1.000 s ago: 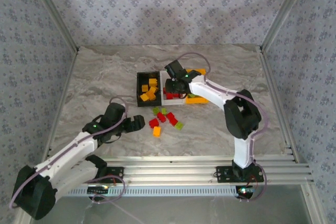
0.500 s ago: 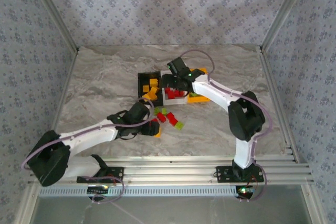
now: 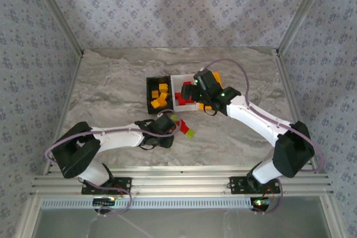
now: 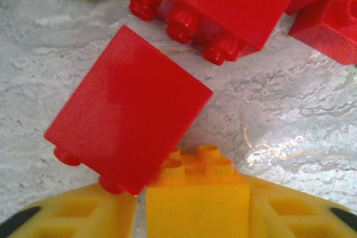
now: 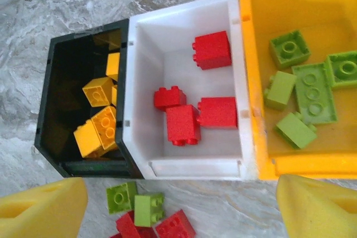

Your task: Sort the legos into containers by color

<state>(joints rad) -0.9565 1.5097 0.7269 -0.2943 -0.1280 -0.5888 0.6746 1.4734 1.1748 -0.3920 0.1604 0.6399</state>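
Observation:
My left gripper (image 3: 166, 129) is down in the loose pile of legos, closing on an orange-yellow brick (image 4: 195, 199) that sits between its yellow fingers (image 4: 72, 215). A red brick (image 4: 128, 115) leans over that brick's studs, and more red bricks (image 4: 212, 4) lie just beyond. My right gripper (image 5: 178, 210) hangs open and empty above the near rim of the white bin (image 5: 189, 165). The white bin holds red bricks (image 5: 183, 124), the black bin (image 5: 50, 137) holds orange-yellow bricks (image 5: 97, 129), and the orange-yellow bin (image 5: 262, 165) holds green bricks (image 5: 312, 93).
Loose green bricks (image 5: 134, 202) and a red brick (image 5: 175, 227) lie on the marble table (image 3: 111, 82) just in front of the bins. A green brick (image 3: 191, 133) lies to the right of the left gripper. Patterned walls enclose the table on three sides.
The left arm has reached right into the pile and its fingers are closing round the orange-yellow brick. The right gripper has opened over the bins and moved right.

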